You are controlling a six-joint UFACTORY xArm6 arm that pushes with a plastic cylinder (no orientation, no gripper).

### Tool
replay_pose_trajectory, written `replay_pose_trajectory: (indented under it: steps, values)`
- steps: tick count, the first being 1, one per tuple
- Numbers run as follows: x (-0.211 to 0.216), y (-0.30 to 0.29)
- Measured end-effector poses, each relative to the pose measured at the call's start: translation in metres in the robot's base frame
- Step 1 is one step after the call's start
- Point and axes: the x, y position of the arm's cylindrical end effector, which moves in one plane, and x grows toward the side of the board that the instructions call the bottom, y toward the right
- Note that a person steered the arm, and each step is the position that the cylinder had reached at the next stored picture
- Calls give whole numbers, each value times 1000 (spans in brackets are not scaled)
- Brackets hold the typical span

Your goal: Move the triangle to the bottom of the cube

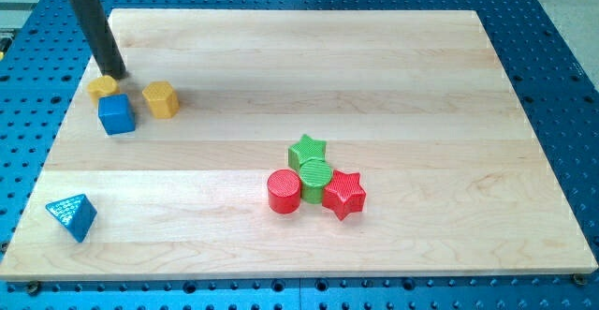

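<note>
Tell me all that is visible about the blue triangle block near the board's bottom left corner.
The blue triangle is a small wedge-shaped block, plastic by its look, with fine ridged lines on its lighter top face and darker sides. It lies flat on the wooden board near the view's bottom left corner, one point toward the view's bottom. Nothing touches it. The blue cube sits well above it, and my tip is farther up still, by the yellow blocks.

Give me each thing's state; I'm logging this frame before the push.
my tip: touching the yellow block's top edge
yellow block: against blue cube
blue cube: upright
yellow hexagon: standing apart
blue triangle: alone, bottom left
green star, green cylinder, red cylinder, red star: clustered
</note>
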Motion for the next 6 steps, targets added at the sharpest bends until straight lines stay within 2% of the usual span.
replay_pose_trajectory:
  steps: [1, 2, 3, 4, 5, 6]
  values:
    - [20, 32]
    - [-18, 68]
    - [37, 180]
    - [151, 199]
    - [225, 142]
    - [265, 57]
